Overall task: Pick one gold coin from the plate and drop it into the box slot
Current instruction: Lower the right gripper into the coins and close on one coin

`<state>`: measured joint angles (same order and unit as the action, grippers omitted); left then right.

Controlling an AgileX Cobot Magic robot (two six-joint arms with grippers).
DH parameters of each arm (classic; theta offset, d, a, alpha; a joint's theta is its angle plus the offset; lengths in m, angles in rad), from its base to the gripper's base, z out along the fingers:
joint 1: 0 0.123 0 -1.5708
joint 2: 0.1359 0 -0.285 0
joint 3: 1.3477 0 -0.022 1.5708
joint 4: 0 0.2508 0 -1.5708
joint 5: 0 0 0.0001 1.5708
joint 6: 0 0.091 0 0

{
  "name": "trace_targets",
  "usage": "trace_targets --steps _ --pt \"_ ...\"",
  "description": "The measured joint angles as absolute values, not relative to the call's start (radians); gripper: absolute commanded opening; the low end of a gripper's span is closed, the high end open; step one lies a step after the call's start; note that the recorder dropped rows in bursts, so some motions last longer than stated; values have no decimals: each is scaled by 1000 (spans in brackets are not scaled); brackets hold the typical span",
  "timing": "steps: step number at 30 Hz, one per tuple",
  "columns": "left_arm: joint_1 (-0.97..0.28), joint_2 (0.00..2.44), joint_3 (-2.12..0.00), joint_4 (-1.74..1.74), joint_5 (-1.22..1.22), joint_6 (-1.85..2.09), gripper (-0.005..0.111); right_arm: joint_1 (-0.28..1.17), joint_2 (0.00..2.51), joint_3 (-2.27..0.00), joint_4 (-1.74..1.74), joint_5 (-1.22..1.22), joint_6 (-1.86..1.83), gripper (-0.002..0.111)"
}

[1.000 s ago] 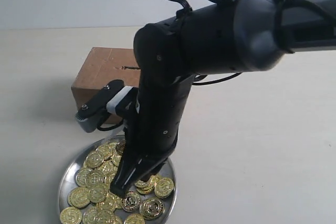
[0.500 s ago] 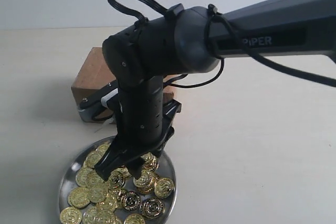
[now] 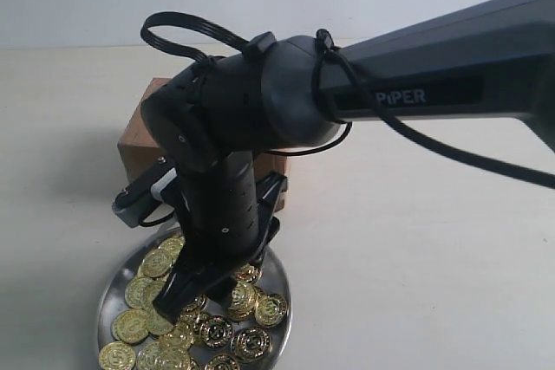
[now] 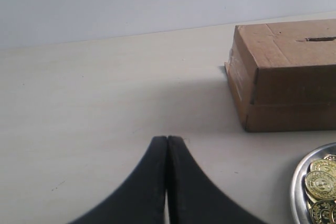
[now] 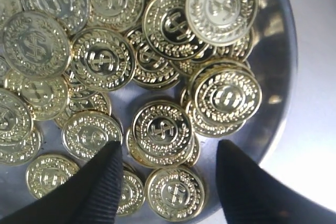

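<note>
Swung left with jaws now spread, the right gripper point(image 5: 169, 151) should squarely straddle one lower-centre coin point(image 5: 160, 128) on the plate point(image 5: 281, 51).

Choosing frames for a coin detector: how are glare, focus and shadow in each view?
Right wrist view: coins sharp, embossing readable, bright glare patches on the plate rim. Exterior view: soft and slightly washed out, the right arm hides most of the box. Left wrist view: even light, box and slot crisp, a faint shadow on the table beside the box.
</note>
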<state>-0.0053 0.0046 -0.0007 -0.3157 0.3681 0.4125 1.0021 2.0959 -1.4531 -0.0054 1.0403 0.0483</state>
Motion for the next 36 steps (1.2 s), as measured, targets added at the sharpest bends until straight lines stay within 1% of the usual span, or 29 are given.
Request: trace_targets --steps 7,36 --pt "-5 5 -1 -316 368 413 0 1002 2108 -1455 -10 1007 54 52" --pt "-5 5 -1 -316 368 413 0 1002 2162 -1458 -17 1000 57 52"
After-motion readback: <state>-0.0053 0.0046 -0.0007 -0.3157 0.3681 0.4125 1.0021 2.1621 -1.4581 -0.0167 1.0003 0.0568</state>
